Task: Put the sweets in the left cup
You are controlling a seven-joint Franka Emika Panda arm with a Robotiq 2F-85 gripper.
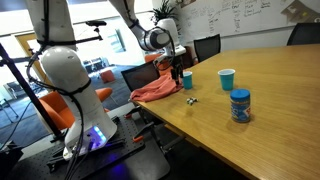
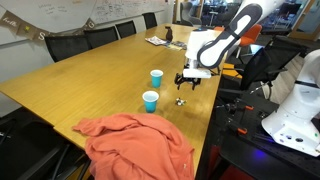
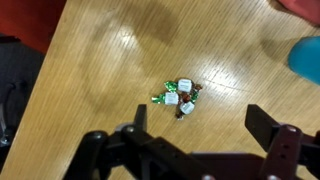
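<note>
While your end effector (image 3: pixel 196 112) hung spread wide above the sweets (image 3: pixel 180 98) on the desk (image 3: pixel 100 60), you probably needed to centre it over the cluster before descending and closing.

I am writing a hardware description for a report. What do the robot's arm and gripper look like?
The white arm is built of thick, rounded segments with dark sections at some joints. The black gripper has two angular fingers on dark, ribbed linkages. No markings are legible at this picture size, but black cables along the arm can be made out.
</note>
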